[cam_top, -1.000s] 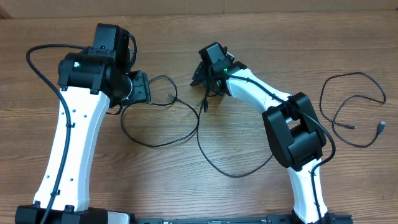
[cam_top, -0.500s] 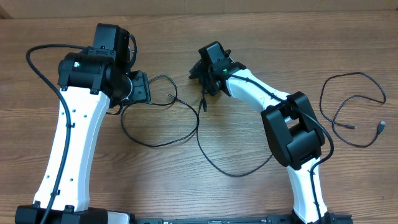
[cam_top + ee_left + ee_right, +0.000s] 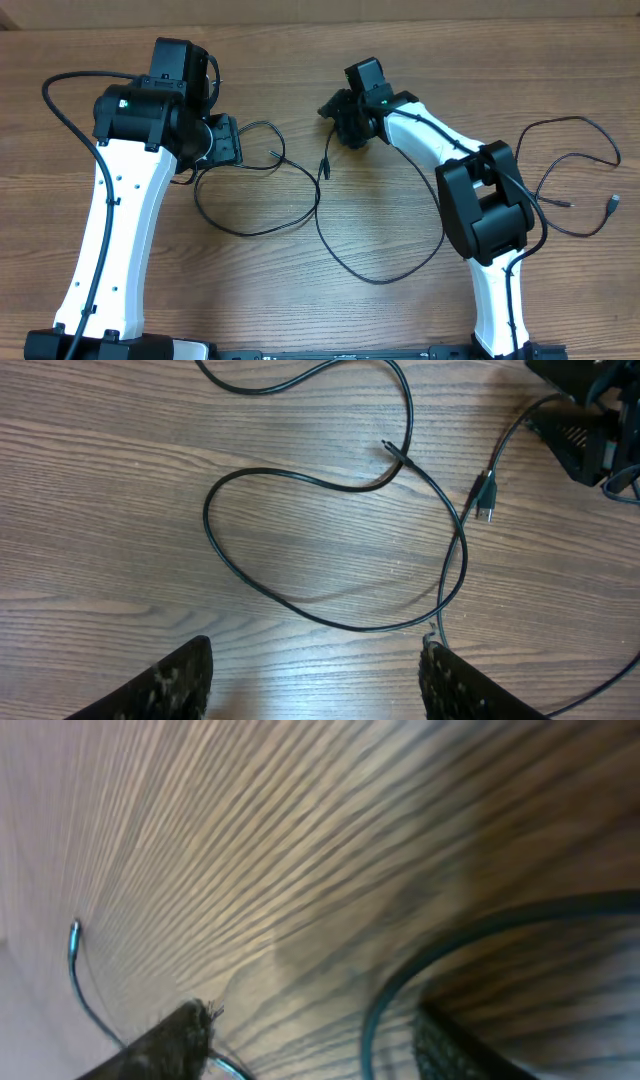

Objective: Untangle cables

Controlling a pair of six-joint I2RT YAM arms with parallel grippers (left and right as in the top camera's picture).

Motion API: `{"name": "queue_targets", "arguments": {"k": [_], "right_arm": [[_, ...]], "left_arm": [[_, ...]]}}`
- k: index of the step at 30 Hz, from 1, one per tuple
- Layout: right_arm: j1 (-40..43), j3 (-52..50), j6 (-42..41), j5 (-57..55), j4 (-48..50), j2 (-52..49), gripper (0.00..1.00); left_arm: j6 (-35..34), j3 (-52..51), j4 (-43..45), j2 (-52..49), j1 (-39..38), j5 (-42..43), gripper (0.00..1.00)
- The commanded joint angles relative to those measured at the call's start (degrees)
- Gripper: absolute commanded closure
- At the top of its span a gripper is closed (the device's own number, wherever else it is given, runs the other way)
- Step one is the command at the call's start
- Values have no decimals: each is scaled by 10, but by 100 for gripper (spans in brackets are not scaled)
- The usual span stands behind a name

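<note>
Three thin black cables lie on the wooden table. One cable (image 3: pixel 255 232) loops out from beside my left gripper (image 3: pixel 228 140) and ends in a small plug (image 3: pixel 275 153). A second cable (image 3: pixel 375 281) crosses it; its plug (image 3: pixel 324 166) hangs just below my right gripper (image 3: pixel 343 118). The third cable (image 3: pixel 580 122) lies apart at the far right. The left wrist view has the loop (image 3: pixel 300 612) and plug (image 3: pixel 485 500) ahead of my open, empty left gripper (image 3: pixel 315 690). In the blurred right wrist view my right gripper (image 3: pixel 320 1050) stands open, with a cable strand (image 3: pixel 450 945) curving between its fingers.
The white left arm (image 3: pixel 115 220) fills the table's left side and the right arm (image 3: pixel 480 210) the right side. A thick black wire (image 3: pixel 60 100) arcs off the left arm. The table's far edge (image 3: pixel 320 22) runs well behind both grippers.
My right gripper has swung right and a little toward the far edge, and its jaws have narrowed somewhat. The left arm and the cables on the table have barely moved.
</note>
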State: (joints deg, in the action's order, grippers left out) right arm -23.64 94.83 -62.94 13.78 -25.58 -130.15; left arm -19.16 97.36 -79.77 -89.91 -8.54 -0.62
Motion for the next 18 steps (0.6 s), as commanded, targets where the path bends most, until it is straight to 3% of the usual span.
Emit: {"name": "queue_targets", "arguments": {"k": [1,18], "right_arm": [[2,-7,17,5,-4,-16,43],[2,-69,17,29,32,-17,44]], "left_arm": [[-3,12,-2,3,-1,7,34],[-3,12,-2,3,-1,17,34]]}}
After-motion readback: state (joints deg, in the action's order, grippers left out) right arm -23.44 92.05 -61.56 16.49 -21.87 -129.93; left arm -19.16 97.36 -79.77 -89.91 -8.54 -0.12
